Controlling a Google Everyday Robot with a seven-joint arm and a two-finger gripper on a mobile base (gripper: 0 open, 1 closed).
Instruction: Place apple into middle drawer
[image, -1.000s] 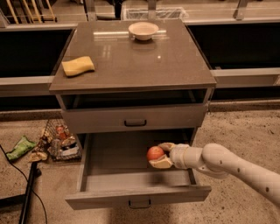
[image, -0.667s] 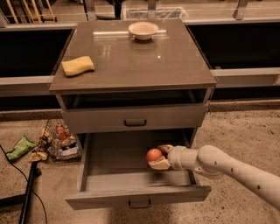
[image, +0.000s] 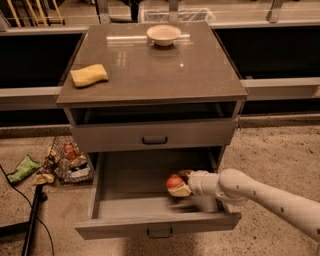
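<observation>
The red-orange apple (image: 173, 181) is in my gripper (image: 178, 184), which is opening. The white arm reaches in from the lower right. The apple and gripper hang inside the open middle drawer (image: 120, 206), over the right part of its box, just above the floor of the drawer. The drawer is pulled well out, and its dark handle (image: 159, 233) shows on the front panel. I cannot tell whether the apple touches the drawer floor.
The closed grey drawer (image: 154, 135) one tier higher has a dark handle. On the cabinet top are a yellow sponge (image: 89, 75) at the left and a cream bowl (image: 163, 34) at the back. A wire basket of snacks (image: 67, 161) and a green packet (image: 23, 168) lie on the floor at left.
My gripper with the apple has moved a little to the left and lower into the open drawer. Nothing else has moved.
</observation>
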